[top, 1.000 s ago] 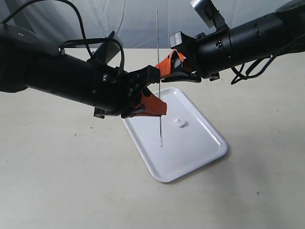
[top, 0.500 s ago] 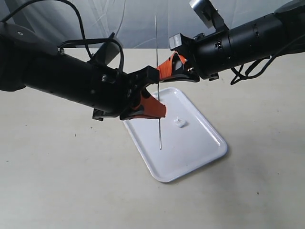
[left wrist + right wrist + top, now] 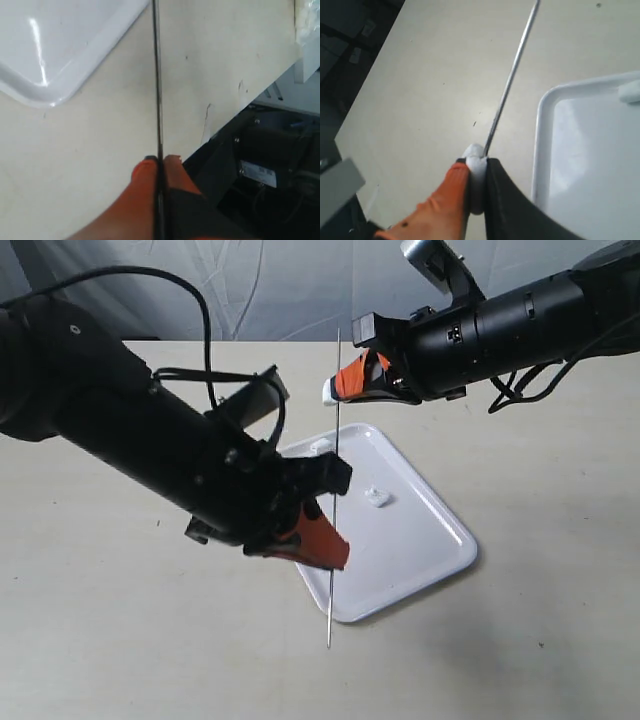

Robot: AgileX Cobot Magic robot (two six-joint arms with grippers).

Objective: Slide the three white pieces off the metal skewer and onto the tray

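The metal skewer (image 3: 335, 480) stands almost upright, its lower tip in front of the tray (image 3: 420, 550). My left gripper (image 3: 332, 552) is shut on its lower part; the left wrist view shows the skewer (image 3: 157, 75) pinched between the orange fingertips (image 3: 146, 172). My right gripper (image 3: 335, 390) is shut on one white piece (image 3: 326, 396) high on the skewer. In the right wrist view that white piece (image 3: 476, 167) is squeezed between the fingers where the skewer (image 3: 510, 85) meets it. Two white pieces lie on the tray, one in the middle (image 3: 377, 497) and one at the far corner (image 3: 321, 445).
The tray lies on a bare beige table (image 3: 540, 620). The bulky left arm (image 3: 150, 450) hangs over the table left of the tray, and the right arm (image 3: 500, 330) reaches in from the upper right. The left wrist view shows the table's edge (image 3: 235, 107).
The right gripper has shut on a white piece on the skewer. The left gripper has moved down and forward with the skewer, so the skewer slides lower through the held piece.
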